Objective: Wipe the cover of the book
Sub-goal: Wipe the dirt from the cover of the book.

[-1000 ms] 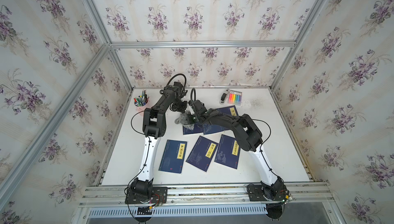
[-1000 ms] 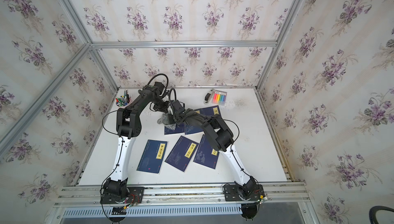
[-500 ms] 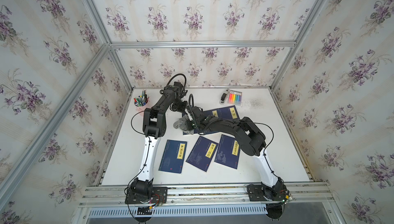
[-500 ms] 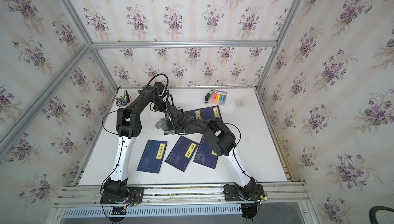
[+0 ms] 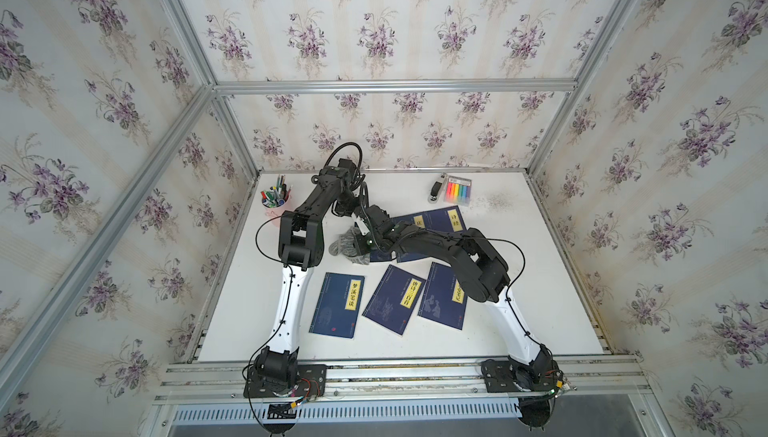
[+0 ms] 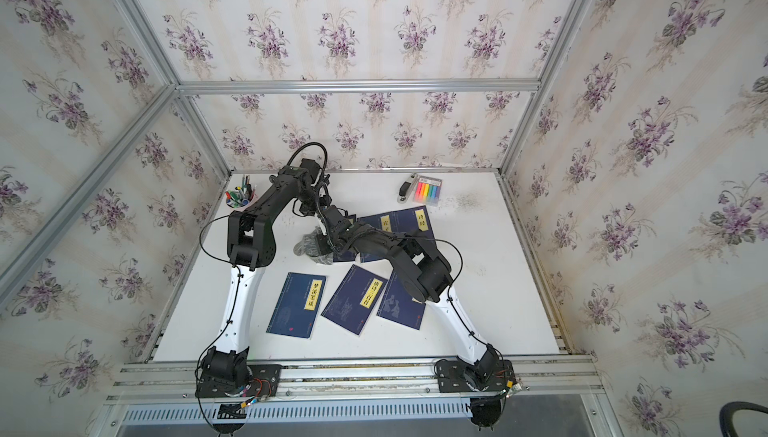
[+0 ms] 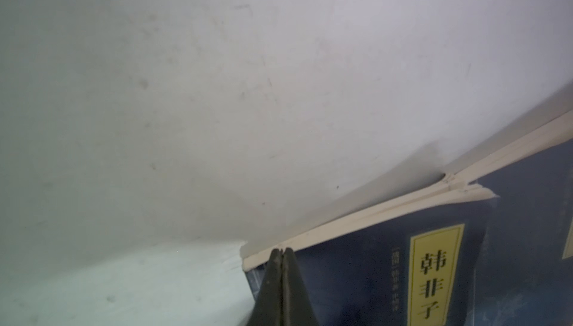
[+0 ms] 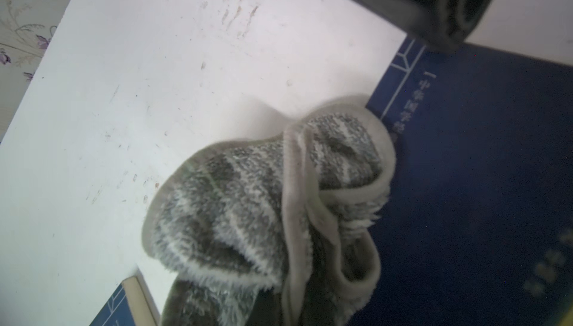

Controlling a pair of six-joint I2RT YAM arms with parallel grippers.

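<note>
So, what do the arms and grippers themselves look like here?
Both arms match: the left arm and right arm have a white lower link, black upper links, and thin black cables looping alongside. The left gripper has dark, tapered fingers.

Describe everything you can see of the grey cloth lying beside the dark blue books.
The grey cloth is a fluffy, towel-like rag with darker and paler stripes and a smooth pale hem. It is crumpled into loose folds, bunched at the end where the right end effector grips it. It lies partly on the white table and partly over the edge of a dark blue book.
</note>
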